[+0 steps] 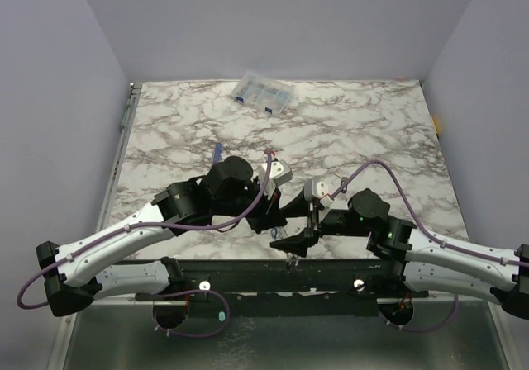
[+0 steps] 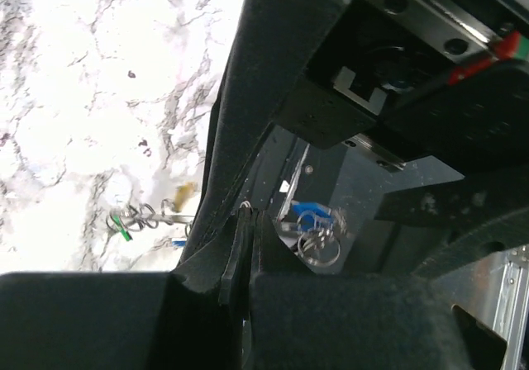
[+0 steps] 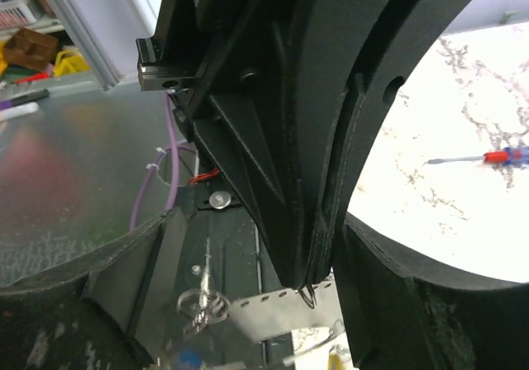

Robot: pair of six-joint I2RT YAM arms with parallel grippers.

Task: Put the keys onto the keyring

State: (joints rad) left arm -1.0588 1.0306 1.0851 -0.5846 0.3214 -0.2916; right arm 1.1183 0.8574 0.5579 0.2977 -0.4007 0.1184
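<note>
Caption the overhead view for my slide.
At the marble table's near edge, left gripper and right gripper meet; clear plastic compartment box sits far back.

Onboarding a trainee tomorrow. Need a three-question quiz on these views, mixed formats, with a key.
1. True or false: the left tool is shut.
2. The right tool is: A) shut on a key; B) open, straddling the left tool; C) out of view.
3. What two colours show on the screwdriver lying on the marble table?

Key: 1 true; 2 B; 3 red and blue.
</note>
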